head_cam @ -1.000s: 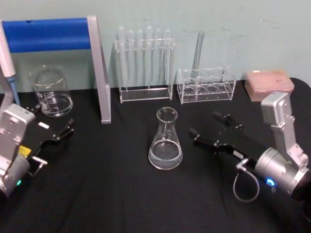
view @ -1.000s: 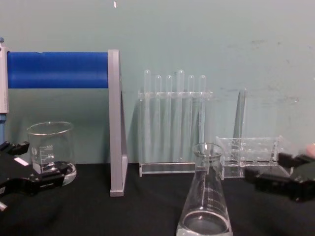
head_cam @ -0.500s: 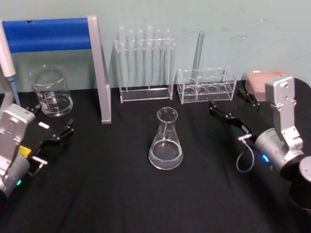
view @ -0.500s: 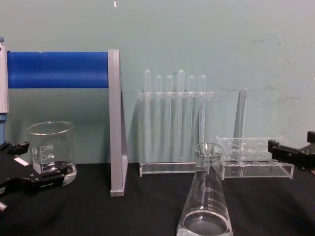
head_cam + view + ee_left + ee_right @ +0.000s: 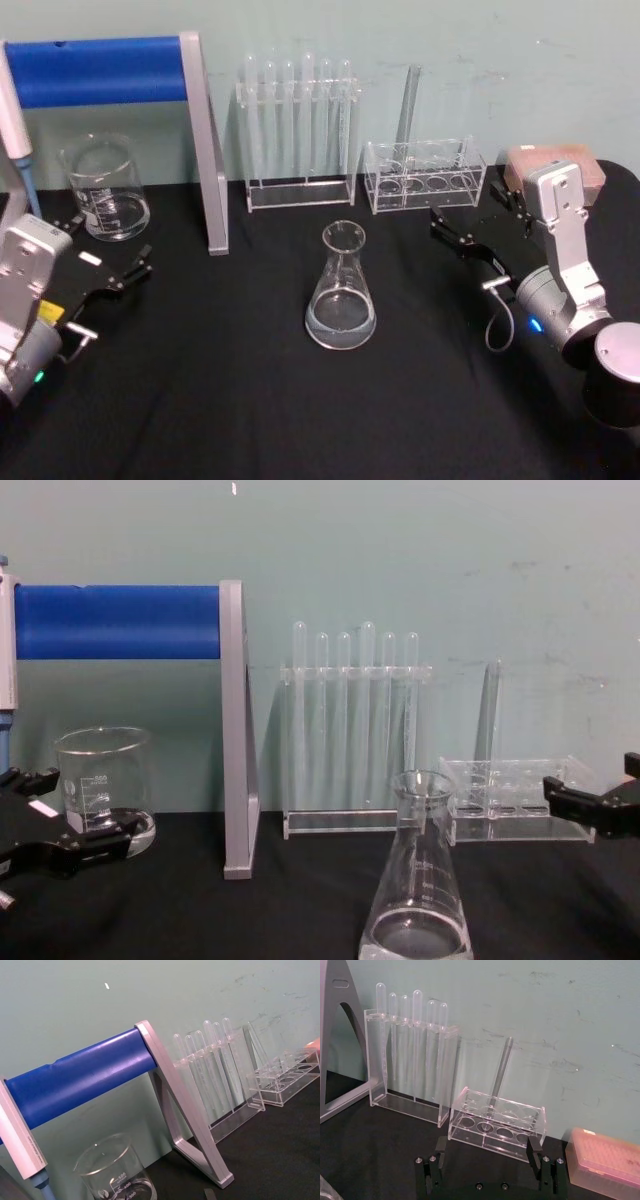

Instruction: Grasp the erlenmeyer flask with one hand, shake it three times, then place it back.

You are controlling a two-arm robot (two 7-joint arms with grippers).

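The erlenmeyer flask (image 5: 341,290) stands upright on the black table at its middle, clear glass with a little liquid in its base; the chest view shows the flask (image 5: 417,880) close in front. My right gripper (image 5: 468,210) hovers open to the right of the flask and well apart from it, near the small rack, with nothing between its fingers. The chest view has the right gripper (image 5: 590,780) at the right edge, and the right wrist view shows the same gripper (image 5: 487,1147) with its fingers spread. My left gripper (image 5: 108,245) rests open at the far left by the beaker.
A glass beaker (image 5: 105,188) stands at the back left beside a blue-barred grey stand (image 5: 205,140). A test tube rack (image 5: 298,130), a small clear rack (image 5: 425,175) with one tube and a pink box (image 5: 560,165) line the back edge.
My right gripper has drawn back from beside the flask to the right and toward the small rack, staying open. The flask and the left arm have not moved.
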